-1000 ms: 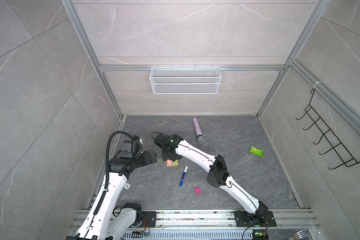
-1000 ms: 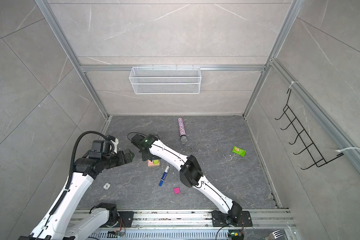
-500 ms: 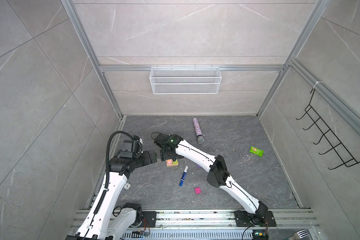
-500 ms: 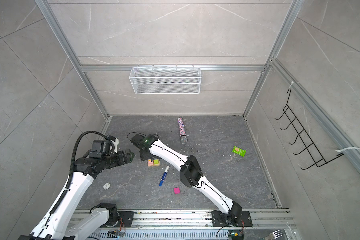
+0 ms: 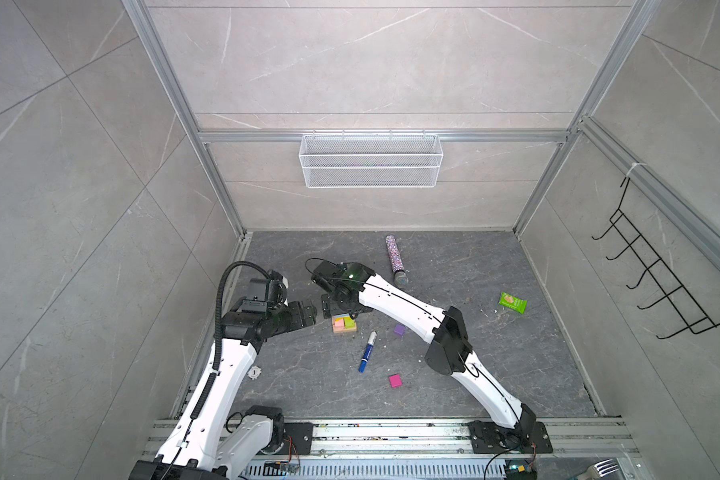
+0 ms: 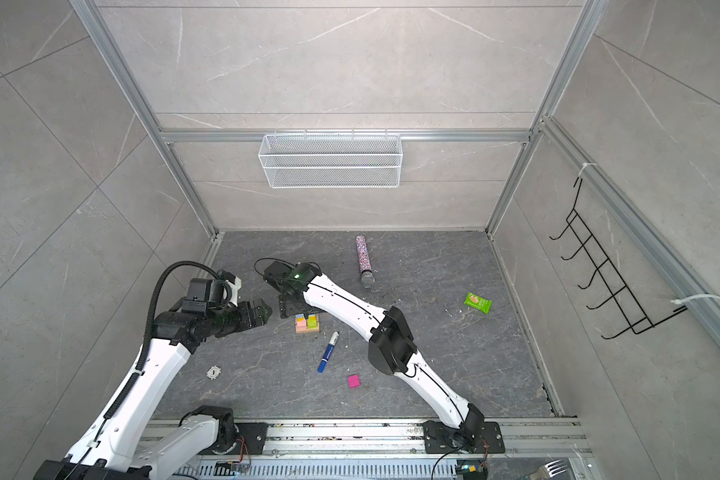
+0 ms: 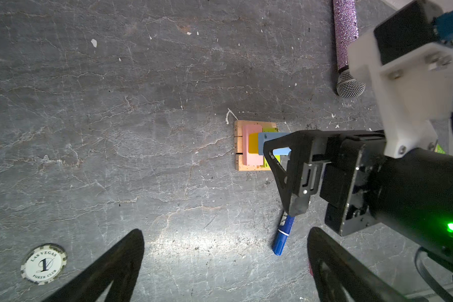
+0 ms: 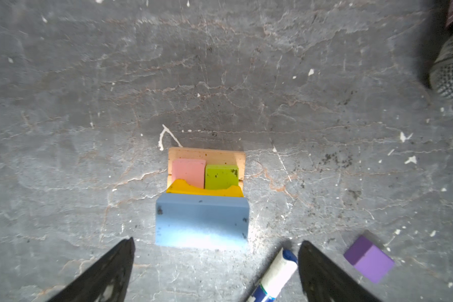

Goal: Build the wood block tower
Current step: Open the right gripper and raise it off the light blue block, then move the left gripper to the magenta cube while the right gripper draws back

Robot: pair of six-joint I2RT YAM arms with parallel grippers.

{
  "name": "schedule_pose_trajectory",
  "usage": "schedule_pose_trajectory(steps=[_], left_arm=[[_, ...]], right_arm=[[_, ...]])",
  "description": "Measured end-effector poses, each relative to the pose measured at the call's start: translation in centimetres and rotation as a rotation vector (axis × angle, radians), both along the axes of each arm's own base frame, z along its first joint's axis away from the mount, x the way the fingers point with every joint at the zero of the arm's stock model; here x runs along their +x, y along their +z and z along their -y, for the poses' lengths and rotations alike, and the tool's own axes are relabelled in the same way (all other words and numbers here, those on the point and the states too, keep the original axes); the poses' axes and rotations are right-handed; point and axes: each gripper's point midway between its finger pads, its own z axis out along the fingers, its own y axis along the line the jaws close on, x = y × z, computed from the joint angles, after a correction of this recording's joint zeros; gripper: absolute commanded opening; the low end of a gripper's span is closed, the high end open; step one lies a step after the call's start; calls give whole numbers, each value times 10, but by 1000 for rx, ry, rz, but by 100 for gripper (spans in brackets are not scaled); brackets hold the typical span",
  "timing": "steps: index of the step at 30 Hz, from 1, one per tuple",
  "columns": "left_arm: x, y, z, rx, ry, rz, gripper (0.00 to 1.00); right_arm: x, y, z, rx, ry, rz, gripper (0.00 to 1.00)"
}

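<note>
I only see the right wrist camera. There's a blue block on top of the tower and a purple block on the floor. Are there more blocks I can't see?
Observer: Yes, a magenta block lies alone on the floor, past the marker pen, toward the arm bases.
Operator: Where's the other arm?
Observer: The left gripper hovers open beside the tower, holding nothing.
Operator: Anything else out there?
Observer: A green packet lies far off on the right side of the floor.
</note>
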Motion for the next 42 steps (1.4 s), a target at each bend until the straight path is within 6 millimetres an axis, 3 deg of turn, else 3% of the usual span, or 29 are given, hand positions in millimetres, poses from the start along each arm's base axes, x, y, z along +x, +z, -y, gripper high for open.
schedule_pose_trajectory(steps=[8,13,19,29,35,42], left_arm=[[-1,1,7,-27,-26,-4,100],[-3,-2,19,-29,-66,-8,100],[-15,-17,47,-38,-128,-54,100],[-39,-38,94,6,-195,-141,98],[-53,-44,122,49,-202,-176,93],[-68,-52,139,112,-173,-212,93]], right_arm=[[-21,6,31,21,5,6,100],[-29,21,57,75,-2,53,100],[-37,37,94,105,-10,152,100],[-63,39,157,140,1,318,100],[-68,41,180,141,8,404,100],[-69,39,196,131,-8,417,100]])
